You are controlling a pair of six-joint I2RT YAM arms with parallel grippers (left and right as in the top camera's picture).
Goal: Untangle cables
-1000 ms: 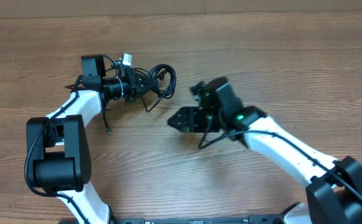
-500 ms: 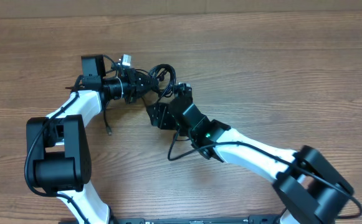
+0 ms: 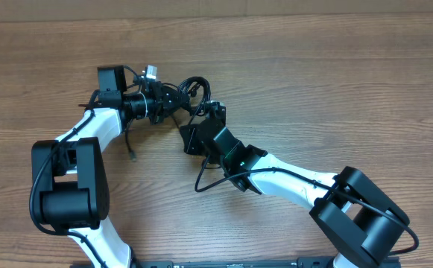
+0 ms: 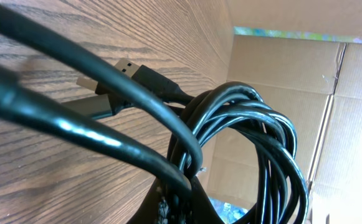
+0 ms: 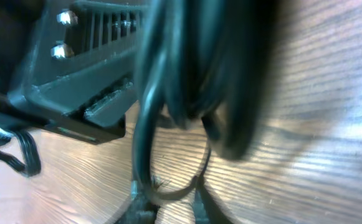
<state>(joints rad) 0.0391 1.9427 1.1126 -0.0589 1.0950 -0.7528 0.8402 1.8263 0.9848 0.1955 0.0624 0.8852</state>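
Your right pincer (image 3: 191, 132) moved to the cables (image 3: 198, 85), upper middle; grip unclear. Left pincer (image 3: 177, 100) clamps them still for pulling.

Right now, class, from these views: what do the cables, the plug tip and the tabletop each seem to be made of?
The cables look jacketed in black plastic or rubber, smooth and glossy, going by the bright highlights along them. The plug tip is probably a pale metal shell on a black moulded body. The tabletop is wood or wood-look laminate, matt, with visible grain.
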